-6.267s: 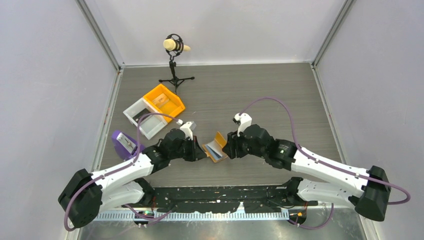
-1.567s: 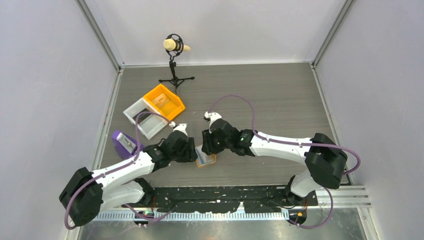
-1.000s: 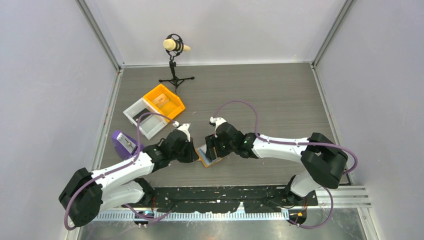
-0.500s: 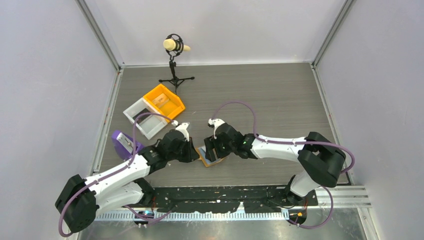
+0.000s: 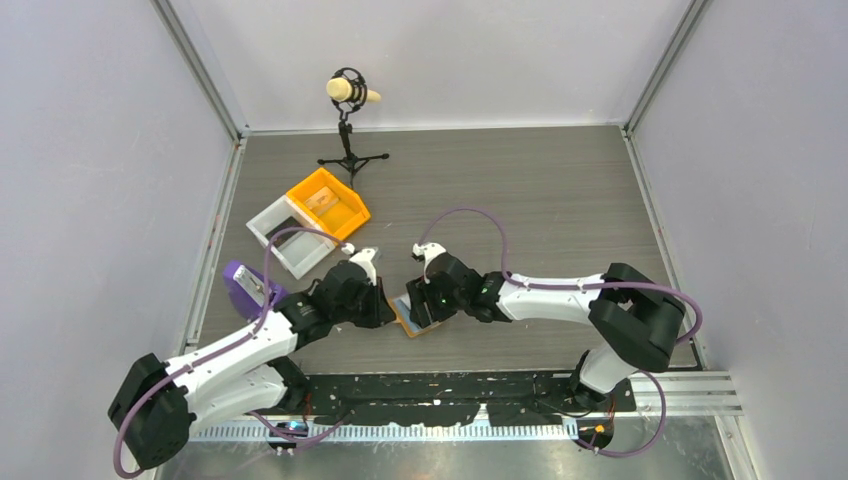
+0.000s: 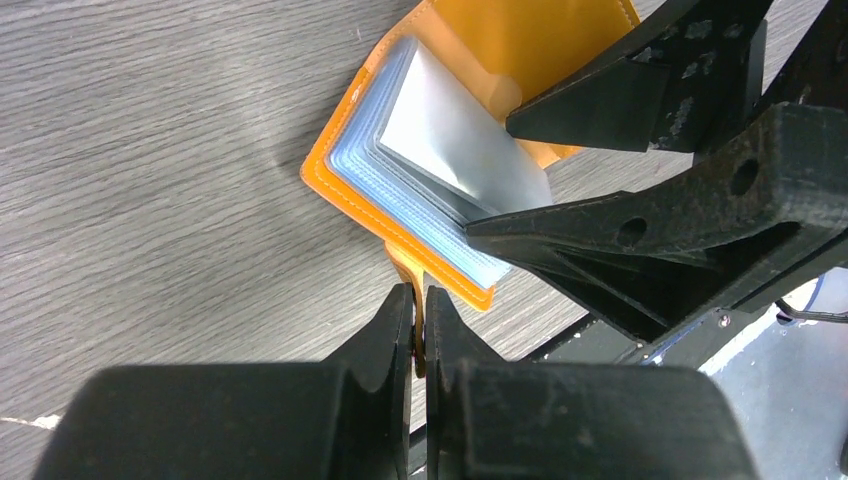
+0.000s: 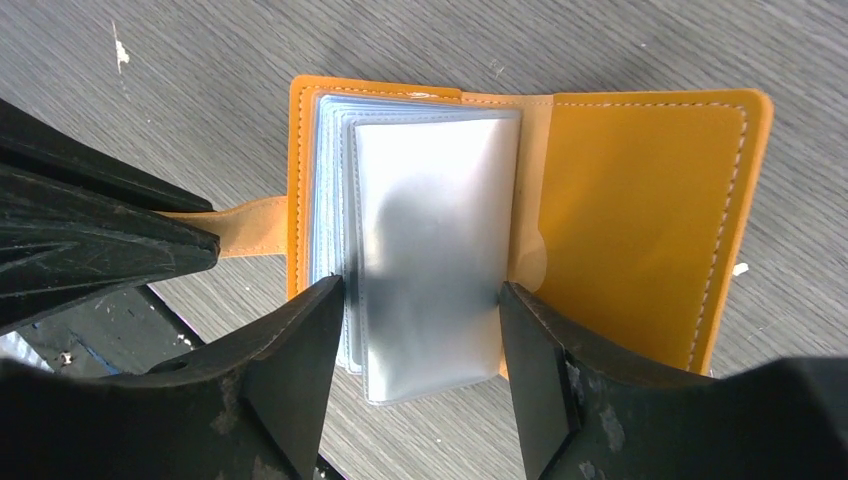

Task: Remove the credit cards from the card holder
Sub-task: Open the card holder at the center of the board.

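Observation:
The card holder (image 5: 416, 314) lies open on the table between both arms, its orange cover (image 7: 640, 200) spread flat and a stack of blue-grey sleeves (image 6: 400, 150) fanned on the other half. My left gripper (image 6: 420, 300) is shut on the holder's orange strap (image 7: 250, 215). My right gripper (image 7: 422, 290) stands open astride the top silvery sleeve (image 7: 430, 220), one fingertip (image 7: 330, 300) at each long edge. I cannot tell whether the tips press on it. The credit cards are hidden inside the sleeves.
An orange bin (image 5: 328, 203) and a white bin (image 5: 285, 235) sit at the back left. A purple object (image 5: 245, 285) lies beside my left arm. A microphone on a small tripod (image 5: 350, 130) stands at the back. The black base rail (image 5: 440, 405) runs along the near edge.
The holder, its cover tilted up earlier, now lies flat and open. My right gripper has edged slightly left over it in the last second. The left gripper keeps its hold on the strap.

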Robot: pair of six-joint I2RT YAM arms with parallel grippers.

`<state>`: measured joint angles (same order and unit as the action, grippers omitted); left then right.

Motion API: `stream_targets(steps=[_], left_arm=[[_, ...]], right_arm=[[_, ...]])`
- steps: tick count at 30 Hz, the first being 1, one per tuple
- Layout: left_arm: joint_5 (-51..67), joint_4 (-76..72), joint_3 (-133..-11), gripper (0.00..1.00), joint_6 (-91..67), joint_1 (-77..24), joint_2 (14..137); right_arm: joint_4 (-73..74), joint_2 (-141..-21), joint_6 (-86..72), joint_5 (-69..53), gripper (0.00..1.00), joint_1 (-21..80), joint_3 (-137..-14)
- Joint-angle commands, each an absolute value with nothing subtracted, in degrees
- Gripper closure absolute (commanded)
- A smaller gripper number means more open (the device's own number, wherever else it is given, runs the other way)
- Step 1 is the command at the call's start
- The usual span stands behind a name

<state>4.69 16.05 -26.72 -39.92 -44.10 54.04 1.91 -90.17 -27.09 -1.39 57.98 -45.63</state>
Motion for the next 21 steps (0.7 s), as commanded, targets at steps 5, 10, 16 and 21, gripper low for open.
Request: stream_targets(steps=[5, 10, 16, 21], left_arm=[[4.9, 16.9, -26.9, 1.00, -38.8, -43.9, 51.6], [4.8, 17.0, -25.7, 1.00, -39.0, -43.9, 50.8], [4.7, 17.4, -25.7, 1.00, -38.8, -43.9, 50.8], [5.3, 18.3, -26.0, 1.00, -38.4, -43.9, 51.4]], right_arm=[[3.5, -86.8, -27.6, 6.6, 0.37, 58.2, -45.0], [4.3, -85.3, -28.2, 8.4, 0.37, 58.3, -44.4], [5.4, -82.7, -28.6, 10.4, 0.38, 58.3, -43.7], [6.9, -80.7, -28.4, 12.2, 0.39, 58.2, -43.3]])
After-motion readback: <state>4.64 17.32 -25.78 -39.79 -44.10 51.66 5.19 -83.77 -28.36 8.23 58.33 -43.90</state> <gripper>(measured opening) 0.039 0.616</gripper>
